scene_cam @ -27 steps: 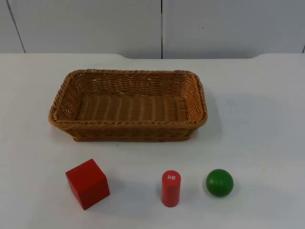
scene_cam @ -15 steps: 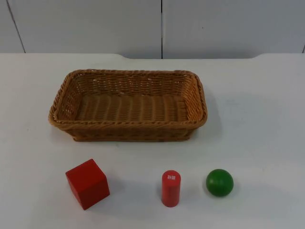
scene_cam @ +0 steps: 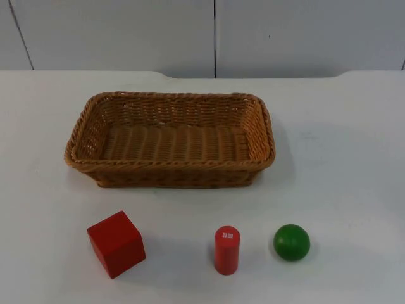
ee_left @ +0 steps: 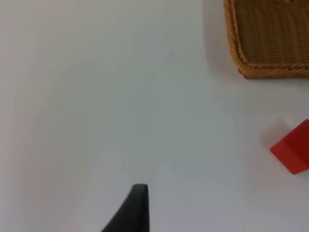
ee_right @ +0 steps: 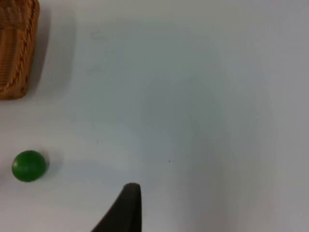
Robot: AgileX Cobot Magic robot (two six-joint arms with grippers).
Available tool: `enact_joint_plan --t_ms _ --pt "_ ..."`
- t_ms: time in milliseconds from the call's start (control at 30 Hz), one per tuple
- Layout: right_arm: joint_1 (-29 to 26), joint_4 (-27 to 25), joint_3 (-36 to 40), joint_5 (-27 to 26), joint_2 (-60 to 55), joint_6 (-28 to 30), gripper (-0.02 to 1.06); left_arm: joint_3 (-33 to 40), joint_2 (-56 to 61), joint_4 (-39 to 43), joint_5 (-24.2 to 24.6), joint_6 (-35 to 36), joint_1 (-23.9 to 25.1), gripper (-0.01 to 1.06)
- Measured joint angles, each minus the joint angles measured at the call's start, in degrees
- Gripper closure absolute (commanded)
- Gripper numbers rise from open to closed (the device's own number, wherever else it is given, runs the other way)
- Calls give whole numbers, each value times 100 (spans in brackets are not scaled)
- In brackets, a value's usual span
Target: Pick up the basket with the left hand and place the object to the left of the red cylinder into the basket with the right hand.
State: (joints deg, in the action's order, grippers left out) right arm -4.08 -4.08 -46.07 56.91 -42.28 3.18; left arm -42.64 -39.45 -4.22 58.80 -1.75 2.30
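Note:
A brown wicker basket point(scene_cam: 169, 140) stands on the white table with nothing in it. In front of it lie, from left to right, a red cube point(scene_cam: 116, 244), an upright red cylinder point(scene_cam: 226, 250) and a green ball point(scene_cam: 292, 242). My left gripper point(ee_left: 136, 208) waits above bare table, off to the left of the basket point(ee_left: 265, 43) and the cube point(ee_left: 293, 152). My right gripper point(ee_right: 126, 208) waits above bare table to the right of the basket point(ee_right: 17, 48) and the ball point(ee_right: 29, 166). Neither touches anything.
The grey partition wall point(scene_cam: 215, 35) closes the far edge of the table point(scene_cam: 342, 158). Open table surface lies on both sides of the basket and between it and the row of objects.

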Motion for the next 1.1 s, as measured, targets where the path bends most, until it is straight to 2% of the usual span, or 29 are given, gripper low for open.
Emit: enact_joint_plan --t_ms 233,467,767,900,1100 --pt "0 0 0 -55 -381 49 -1 -8 -928 -118 -370 -55 0 0" --pt "0 -47 0 -93 -495 49 -1 -8 -1335 -354 -585 -209 0 0" --pt "0 -355 0 -93 -495 304 -1 -111 -2102 -449 -911 -405 0 0" --pt "0 -391 0 -81 -495 326 -1 -514 -3093 -592 -1058 -695 0 0" --pt "0 -391 0 -68 -495 326 -1 -1075 -3968 -644 -1156 -849 0 0"
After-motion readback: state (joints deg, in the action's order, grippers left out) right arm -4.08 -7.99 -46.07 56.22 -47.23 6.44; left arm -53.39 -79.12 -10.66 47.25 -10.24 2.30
